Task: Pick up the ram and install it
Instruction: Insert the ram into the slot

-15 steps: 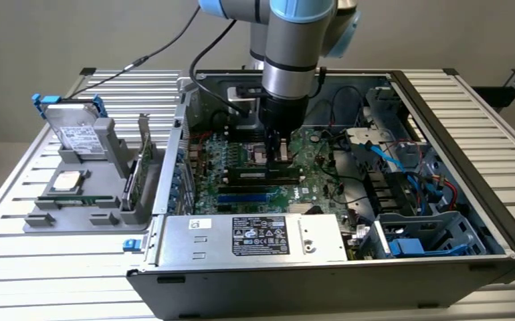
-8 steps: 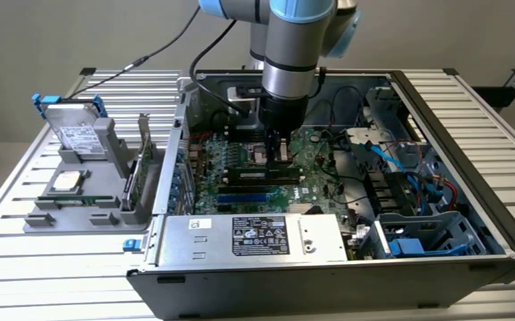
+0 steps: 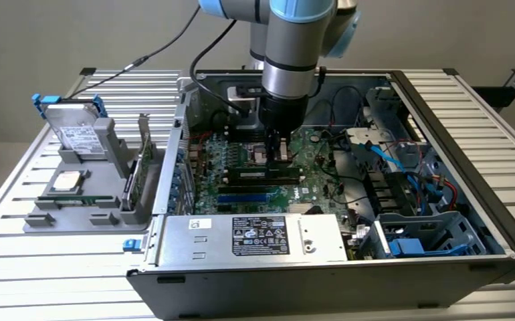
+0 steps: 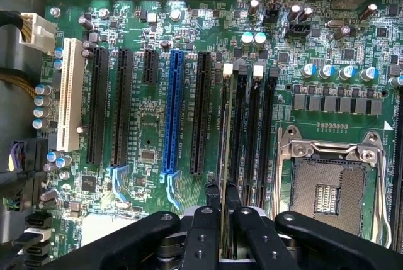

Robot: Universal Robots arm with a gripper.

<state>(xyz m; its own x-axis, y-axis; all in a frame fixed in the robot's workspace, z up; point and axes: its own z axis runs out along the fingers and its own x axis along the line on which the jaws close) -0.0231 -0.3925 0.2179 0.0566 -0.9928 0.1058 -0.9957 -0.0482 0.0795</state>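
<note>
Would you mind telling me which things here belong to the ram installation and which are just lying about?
In the job: ram, gripped in the jaws; memory slots on the board.
Lying about: grey drive with blue clips; silver processor chip; empty processor socket.

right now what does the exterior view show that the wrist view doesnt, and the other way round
Exterior view: the arm down inside the open computer case, the power supply, and a grey holder outside it with the drive and processor chip.
Wrist view: the empty processor socket and the ram edge-on in the claw.
Both: the green motherboard with the claw over it.
</note>
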